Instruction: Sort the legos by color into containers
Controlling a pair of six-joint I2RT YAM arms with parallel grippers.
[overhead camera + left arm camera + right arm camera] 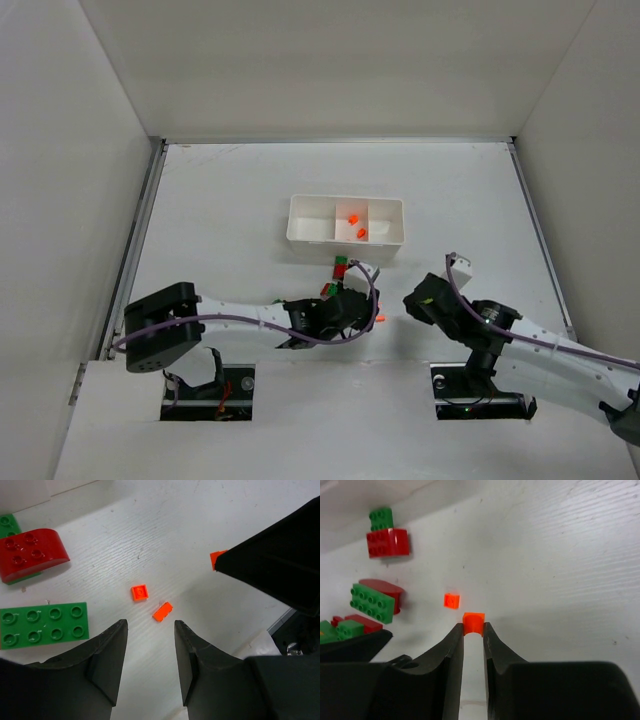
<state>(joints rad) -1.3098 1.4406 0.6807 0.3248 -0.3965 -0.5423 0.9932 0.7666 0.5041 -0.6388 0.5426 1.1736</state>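
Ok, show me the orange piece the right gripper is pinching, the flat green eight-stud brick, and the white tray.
orange piece (pixel 473 623), right wrist view, its front face.
green eight-stud brick (pixel 44 625), left wrist view, middle of its studded top.
white tray (pixel 312 222), top external view, bare floor of its left compartment.

Green, red and orange legos (pixel 341 266) lie near the white tray (pixel 320 241) (two orange inside)

White table (pixel 230 200), plain white walls (pixel 330 60) on three sides, metal rail (pixel 135 250) at left
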